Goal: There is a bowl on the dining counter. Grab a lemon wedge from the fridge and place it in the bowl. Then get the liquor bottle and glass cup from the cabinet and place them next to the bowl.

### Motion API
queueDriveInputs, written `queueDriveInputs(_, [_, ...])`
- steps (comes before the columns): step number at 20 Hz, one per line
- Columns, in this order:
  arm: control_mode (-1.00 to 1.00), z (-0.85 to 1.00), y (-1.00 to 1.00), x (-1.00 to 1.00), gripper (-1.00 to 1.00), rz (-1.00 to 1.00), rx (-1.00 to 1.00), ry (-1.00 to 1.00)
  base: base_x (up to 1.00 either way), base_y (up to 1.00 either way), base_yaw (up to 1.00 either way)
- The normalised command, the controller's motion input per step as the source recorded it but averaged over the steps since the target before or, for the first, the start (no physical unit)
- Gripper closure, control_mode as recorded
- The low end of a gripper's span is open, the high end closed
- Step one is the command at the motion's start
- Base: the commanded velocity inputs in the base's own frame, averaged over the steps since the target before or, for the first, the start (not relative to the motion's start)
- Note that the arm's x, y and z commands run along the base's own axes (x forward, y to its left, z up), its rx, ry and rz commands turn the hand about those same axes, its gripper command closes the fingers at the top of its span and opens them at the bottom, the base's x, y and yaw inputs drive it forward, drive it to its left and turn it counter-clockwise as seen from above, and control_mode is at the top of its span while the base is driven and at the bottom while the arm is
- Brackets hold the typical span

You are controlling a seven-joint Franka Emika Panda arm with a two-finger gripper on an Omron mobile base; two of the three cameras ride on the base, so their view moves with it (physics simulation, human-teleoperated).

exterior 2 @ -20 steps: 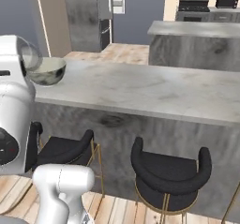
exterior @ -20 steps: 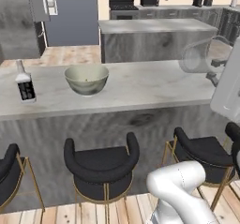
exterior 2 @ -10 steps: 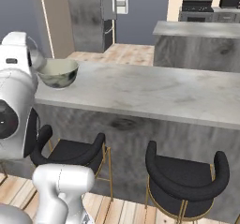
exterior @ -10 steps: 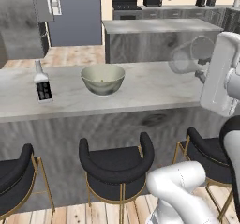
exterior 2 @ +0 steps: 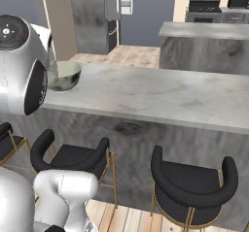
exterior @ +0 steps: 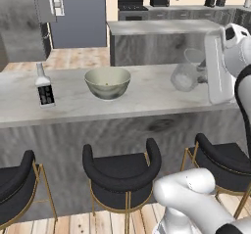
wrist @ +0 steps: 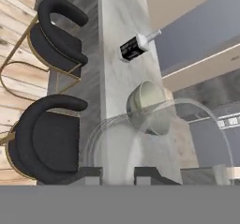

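In the left base view the gripper (exterior: 200,74) carries the glass cup (exterior: 185,74) lying on its side above the dining counter (exterior: 147,93), to the right of the bowl (exterior: 108,82), while the liquor bottle (exterior: 44,86) already stands upright to the bowl's left; to do this step well, I judge the cup should be turned upright before it goes down, brought in close beside the bowl without knocking its rim, and lowered until its base sits flat before the jaws let go; in the right base view the bowl (exterior 2: 63,75) sits on the long marbled slab (exterior 2: 160,97), half hidden by the arm's white joint, with open counter to its right for the cup; in the hand view the two finger tips (wrist: 92,173) are closed on the clear tumbler (wrist: 159,143), whose round rim arcs wide across the picture; it is colourless and straight-sided, so the pale bowl (wrist: 147,107) and the black-labelled bottle (wrist: 135,47) beyond show through and past it.
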Motion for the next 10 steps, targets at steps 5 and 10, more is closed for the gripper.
queueDriveInputs(5, [-1.0, -0.3, -0.41, 0.0, 1.0, 0.01, -0.01, 0.34, 0.0, 0.0, 0.0])
queueDriveInputs(10, [-1.0, -0.51, -0.21, 0.1, 1.0, 0.04, -0.01, 0.09, 0.0, 0.0, 0.0])
